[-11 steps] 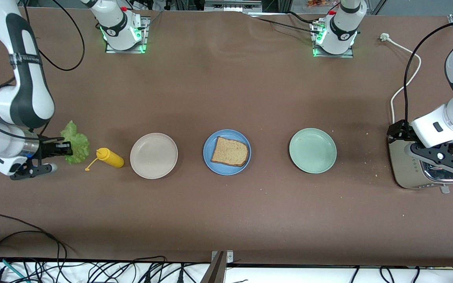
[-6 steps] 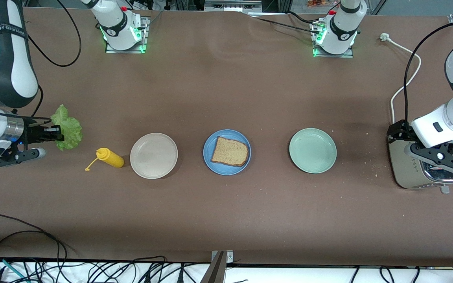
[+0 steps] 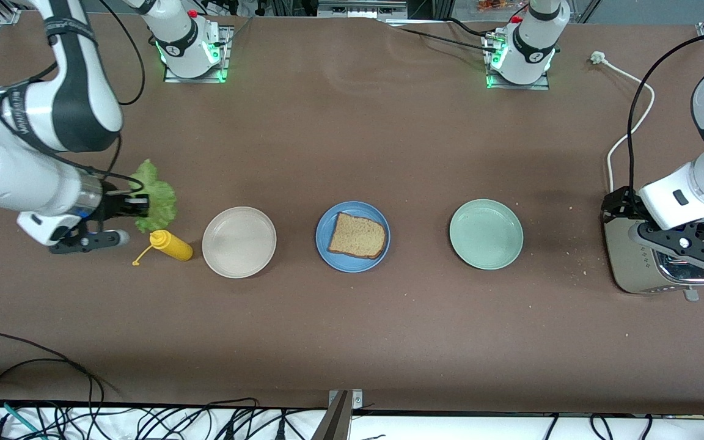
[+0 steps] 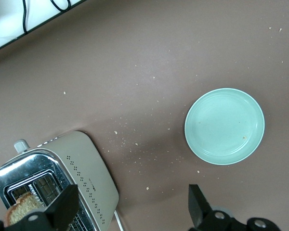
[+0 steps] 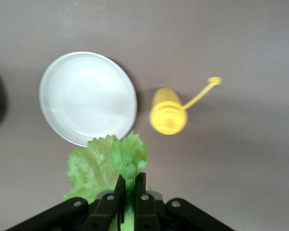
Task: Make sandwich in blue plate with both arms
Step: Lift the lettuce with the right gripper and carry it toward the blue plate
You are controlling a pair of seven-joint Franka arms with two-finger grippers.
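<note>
The right arm's black two-finger gripper (image 3: 135,206) is up in the air over the table at the right arm's end, its fingers pressed together on the stem of a ruffled green lettuce leaf (image 3: 155,197); the right wrist view shows the stem pinched between the pads with the frill fanning out ahead. Just below it lies a yellow plastic squeeze bottle (image 3: 171,245) on its side, cap dangling on a strap.

What the coming move turns on, as I judge it: the round medium-blue plate (image 3: 325,247), with one square slice of brown wholegrain toast (image 3: 357,236) lying flat on it, sits at the middle of the table, toward the left arm's end from the lettuce. A round beige plate (image 3: 239,242) lies between the two, so the leaf has to pass over it. The right arm is clearly the nearer one.

The left arm's black gripper (image 4: 132,211) hovers over a silver two-slot toaster (image 3: 642,264) at its own end of the table, jaws spread wide and holding nothing. A round pale green plate (image 3: 486,234) lies between toaster and blue plate.

The blue plate is cut down to a sliver in the right wrist view. In the left wrist view a brown crust (image 4: 20,204), probably the second slice, peeks from a slot, partly hidden by a finger.
</note>
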